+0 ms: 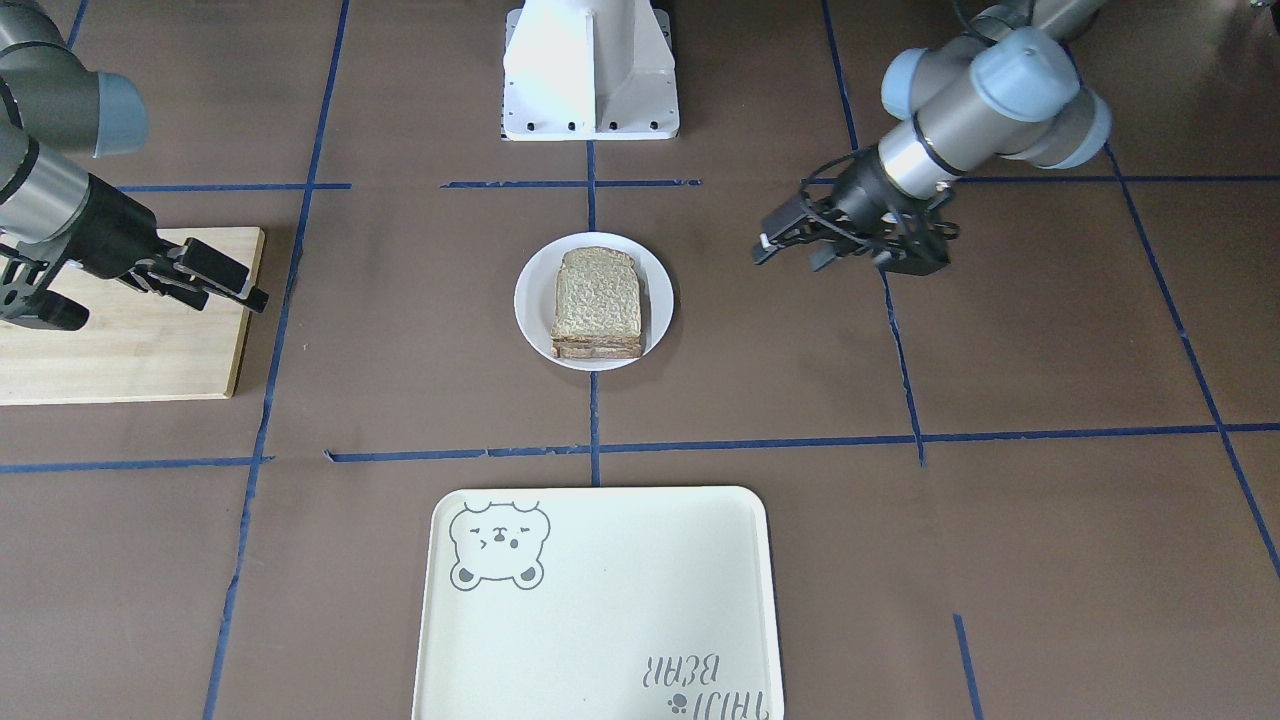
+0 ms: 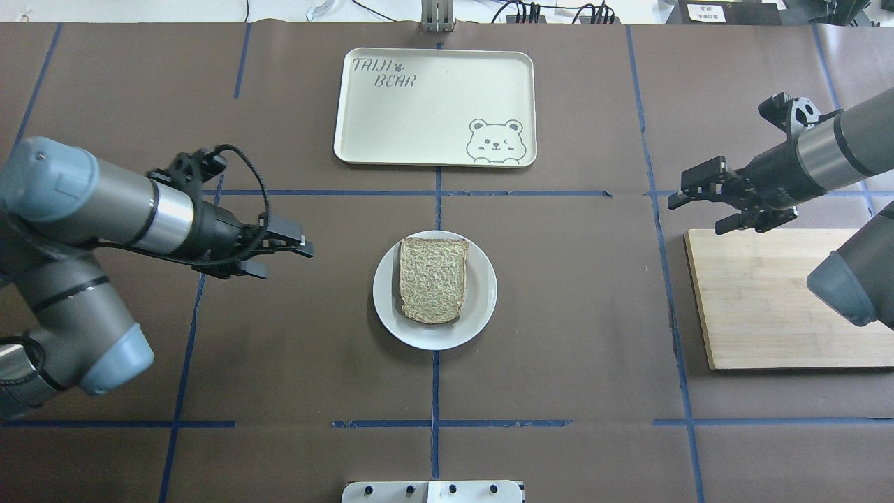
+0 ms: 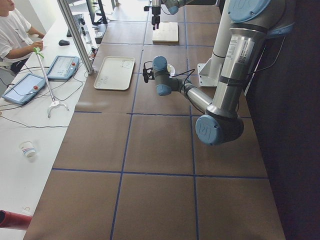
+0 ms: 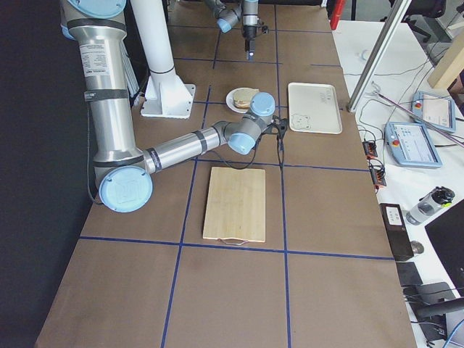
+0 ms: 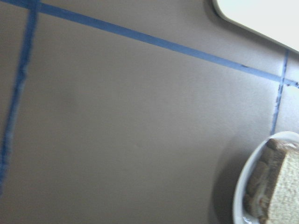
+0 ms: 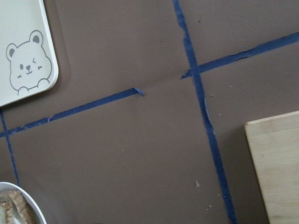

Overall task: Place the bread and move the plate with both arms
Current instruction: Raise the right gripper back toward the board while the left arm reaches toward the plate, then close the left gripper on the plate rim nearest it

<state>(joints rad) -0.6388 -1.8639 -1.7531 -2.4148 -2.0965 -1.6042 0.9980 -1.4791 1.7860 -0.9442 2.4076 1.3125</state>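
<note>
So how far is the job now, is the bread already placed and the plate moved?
Done: the bread lies on the plate. In hand: nothing; the left gripper and the right gripper hang open on either side of the plate, touching neither. Left: moving the plate with both arms; it sits on the table at the centre, apart from the bear tray.

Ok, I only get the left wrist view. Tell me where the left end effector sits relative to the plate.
Observer: The left end effector is open and empty, in the air on the robot's left of the plate, not touching it.
Operator: Now report the right one.
Observer: The right end effector is open and empty, near a corner of the board, well off the plate.
</note>
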